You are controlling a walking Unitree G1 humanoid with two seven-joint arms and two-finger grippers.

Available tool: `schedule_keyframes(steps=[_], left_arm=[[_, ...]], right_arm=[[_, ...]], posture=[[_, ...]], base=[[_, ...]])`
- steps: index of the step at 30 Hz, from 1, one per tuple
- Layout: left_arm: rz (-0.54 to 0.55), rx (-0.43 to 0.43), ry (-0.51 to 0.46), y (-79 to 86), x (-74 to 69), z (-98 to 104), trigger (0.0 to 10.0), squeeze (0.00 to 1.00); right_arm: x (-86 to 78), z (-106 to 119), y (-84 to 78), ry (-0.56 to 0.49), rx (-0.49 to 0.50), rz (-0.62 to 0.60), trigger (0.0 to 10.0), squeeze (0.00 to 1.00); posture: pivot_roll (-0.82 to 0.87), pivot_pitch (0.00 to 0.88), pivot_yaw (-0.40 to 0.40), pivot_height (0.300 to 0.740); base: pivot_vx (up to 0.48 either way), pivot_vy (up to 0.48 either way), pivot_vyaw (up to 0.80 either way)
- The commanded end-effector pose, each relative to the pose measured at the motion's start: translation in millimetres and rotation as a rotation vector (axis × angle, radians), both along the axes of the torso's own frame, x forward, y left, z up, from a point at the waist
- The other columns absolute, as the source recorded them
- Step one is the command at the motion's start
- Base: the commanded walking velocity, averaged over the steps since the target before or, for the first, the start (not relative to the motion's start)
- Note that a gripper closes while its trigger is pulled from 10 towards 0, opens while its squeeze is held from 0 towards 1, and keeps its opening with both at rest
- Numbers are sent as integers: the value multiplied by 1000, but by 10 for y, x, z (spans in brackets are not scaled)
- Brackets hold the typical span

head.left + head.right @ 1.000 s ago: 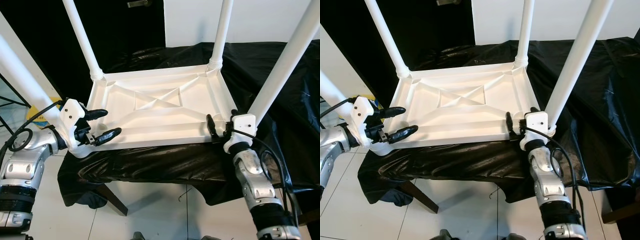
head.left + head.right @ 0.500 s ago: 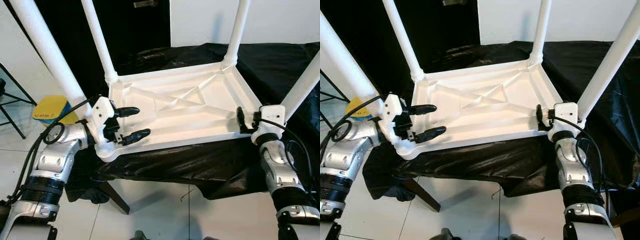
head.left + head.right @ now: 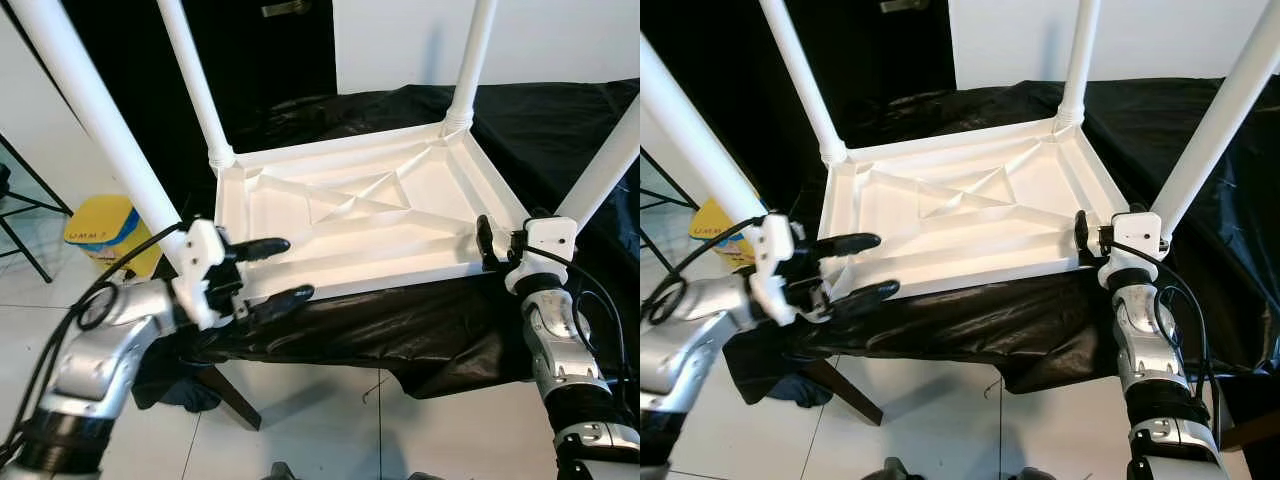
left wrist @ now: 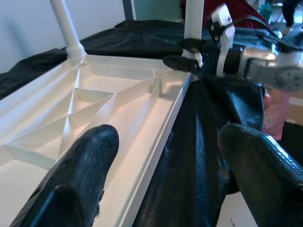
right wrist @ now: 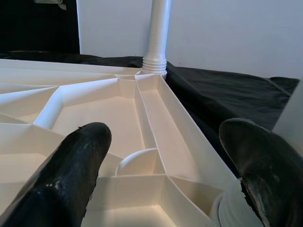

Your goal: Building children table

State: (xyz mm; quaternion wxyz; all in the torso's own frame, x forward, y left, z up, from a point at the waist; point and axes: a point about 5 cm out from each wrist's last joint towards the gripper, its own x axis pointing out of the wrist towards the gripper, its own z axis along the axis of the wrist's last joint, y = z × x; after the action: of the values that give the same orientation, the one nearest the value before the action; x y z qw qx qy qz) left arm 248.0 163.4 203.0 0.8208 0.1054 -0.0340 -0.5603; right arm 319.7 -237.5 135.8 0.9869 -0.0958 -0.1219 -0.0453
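A white plastic children's table [image 3: 350, 225] lies upside down on a black cloth [image 3: 560, 120], with all its legs pointing up. My left gripper [image 3: 275, 270] is open at the near-left corner, below the near-left leg [image 3: 100, 110]. In the left wrist view one finger [image 4: 85, 161] hangs over the ribbed underside and the other over the cloth. My right gripper [image 3: 497, 240] is open at the near-right corner, at the base of the near-right leg [image 3: 610, 150]. In the right wrist view the leg's collar [image 5: 227, 208] sits beside one finger.
Two far legs [image 3: 190, 70] [image 3: 475, 50] rise at the back corners. A yellow bin [image 3: 100, 225] stands on the white tiled floor at the left, by a black metal frame [image 3: 25, 200]. A dark wooden leg [image 3: 225, 395] shows beneath the cloth. A white wall and a dark door are behind.
The view has swung left since a second ago. My left arm has drawn back toward me, and its open gripper has slid slightly right along the front rim. My right gripper stays at its corner.
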Motion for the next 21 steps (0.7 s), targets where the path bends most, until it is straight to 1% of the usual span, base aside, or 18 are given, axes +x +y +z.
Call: schedule_keyframes(steps=[1,3,4,5,6,7,9,11,13,14,15,16,17,18,19,20,21], left_arm=[[26,2,5,42,-30,34,10000,0],[57,8,43,217,-115,64,10000,0],[57,8,43,217,-115,64,10000,0],[78,27,64,344,-147,74,10000,0],[78,27,64,344,-147,74,10000,0],[94,49,76,449,-169,76,10000,0],[94,49,76,449,-169,76,10000,0],[118,123,149,708,-264,47,10000,0],[118,123,149,708,-264,47,10000,0],[130,146,185,806,-315,39,10000,0],[130,146,185,806,-315,39,10000,0],[152,153,222,914,-342,38,10000,0],[152,153,222,914,-342,38,10000,0],[188,140,243,1018,-354,56,10000,0],[188,140,243,1018,-354,56,10000,0],[239,139,262,1157,-351,62,10000,0],[239,139,262,1157,-351,62,10000,0]], right_arm=[[-18,-45,-47,7,27,-20,10000,0],[22,-23,-35,7,23,-8,10000,0],[22,-23,-35,7,23,-8,10000,0],[46,-8,-27,7,20,-1,10000,0],[46,-8,-27,7,20,-1,10000,0],[64,4,-18,6,17,6,10000,0],[64,4,-18,6,17,6,10000,0],[100,27,12,6,11,22,10000,0],[100,27,12,6,11,22,10000,0],[110,34,24,5,9,29,10000,0],[110,34,24,5,9,29,10000,0],[117,37,36,6,9,36,10000,0],[117,37,36,6,9,36,10000,0],[121,29,54,8,8,47,10000,0],[121,29,54,8,8,47,10000,0],[123,19,73,12,7,59,10000,0],[123,19,73,12,7,59,10000,0]], posture=[[-67,57,81,740],[-58,56,73,740],[-58,56,73,740],[-52,56,69,740],[-52,56,69,740],[-50,54,66,740],[-50,54,66,740],[-49,52,66,740],[-49,52,66,740],[-48,50,67,740],[-48,50,67,740],[-47,50,66,740],[-47,50,66,740],[-47,49,64,740],[-47,49,64,740],[-49,49,64,740],[-49,49,64,740]], base=[[0,0,0],[0,0,0],[0,0,0],[0,0,0],[0,0,0],[0,0,0],[0,0,0],[0,0,0],[0,0,0],[0,0,0],[0,0,0],[0,0,0],[0,0,0],[0,0,0],[0,0,0],[0,0,0],[0,0,0]])
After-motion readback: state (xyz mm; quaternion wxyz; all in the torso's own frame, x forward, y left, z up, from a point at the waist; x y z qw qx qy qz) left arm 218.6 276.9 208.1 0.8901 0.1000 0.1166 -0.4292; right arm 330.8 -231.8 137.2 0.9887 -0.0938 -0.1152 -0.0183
